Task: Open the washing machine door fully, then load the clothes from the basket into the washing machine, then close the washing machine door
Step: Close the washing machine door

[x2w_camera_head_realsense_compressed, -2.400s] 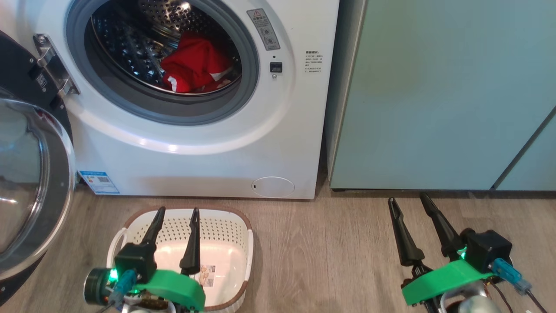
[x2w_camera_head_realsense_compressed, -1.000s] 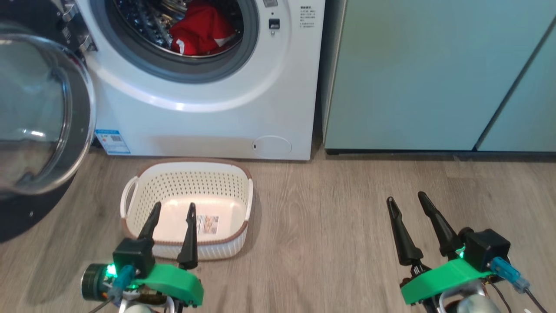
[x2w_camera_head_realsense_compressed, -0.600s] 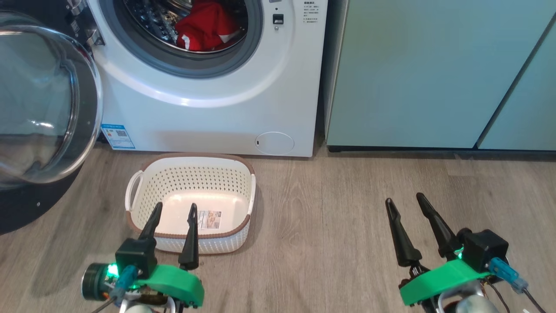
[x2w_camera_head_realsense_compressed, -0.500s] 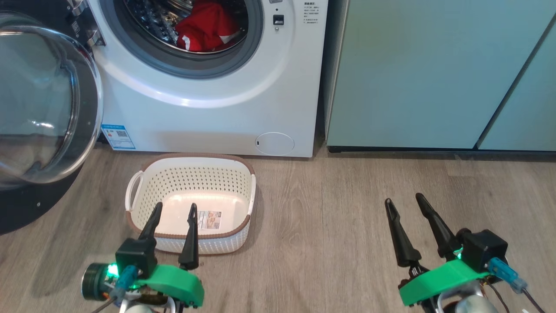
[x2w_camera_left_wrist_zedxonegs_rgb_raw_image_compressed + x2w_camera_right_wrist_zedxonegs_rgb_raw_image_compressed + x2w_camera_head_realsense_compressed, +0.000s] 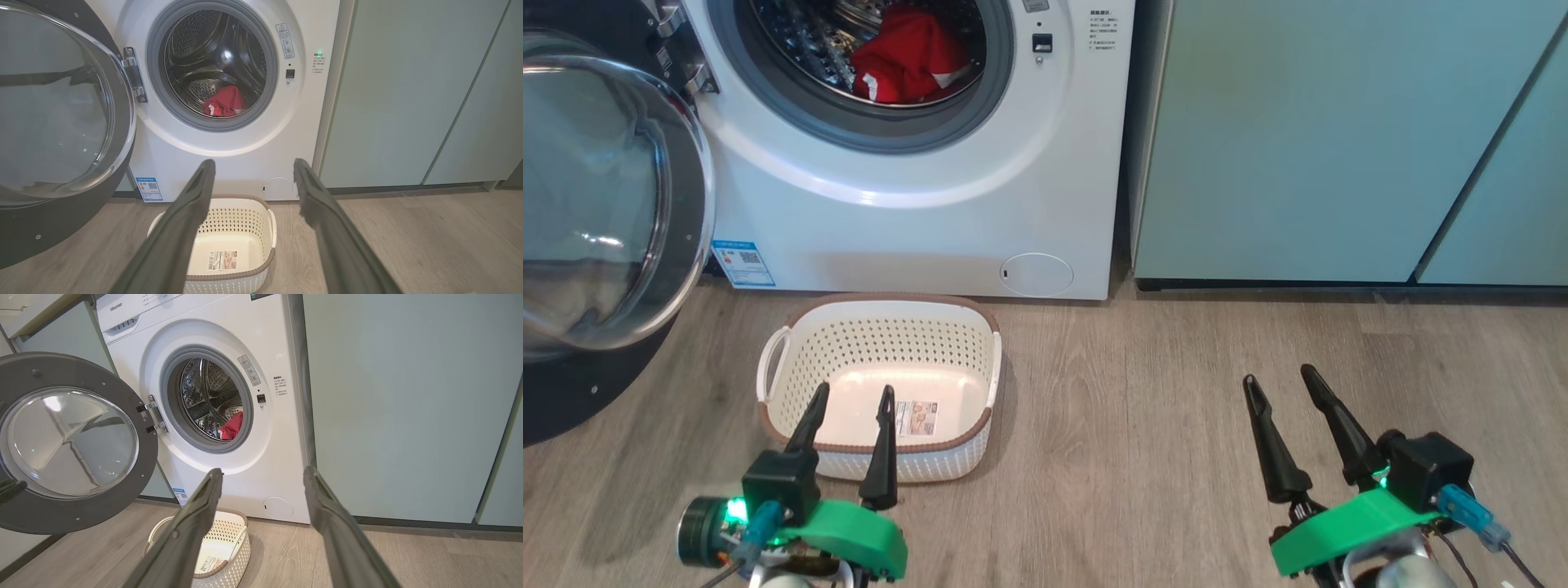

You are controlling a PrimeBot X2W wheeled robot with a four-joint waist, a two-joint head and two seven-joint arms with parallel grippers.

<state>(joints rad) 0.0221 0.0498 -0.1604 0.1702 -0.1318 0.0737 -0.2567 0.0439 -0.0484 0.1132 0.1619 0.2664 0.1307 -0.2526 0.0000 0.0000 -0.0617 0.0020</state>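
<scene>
Both sets of fingers are spread wide with nothing in them. The left gripper is held up on the near side of the basket, tips short of its near rim. The right gripper sits well off to the right over bare floor, in front of the teal cabinets.

The basket is down to its paper label, and the clothes lie in the drum of the washing machine. So I'd call loading done, with just the closing left.

The washing machine door stands wide open on the left, hinge at the left edge of the opening. My guess is the arms are kept near to leave the door's arc free.

The basket sits just in front of the machine, under the opening. The door's lower rim probably passes above it, but I can't tell for sure. There's loads of open floor to the right, and it's tighter on the left by the door.
</scene>
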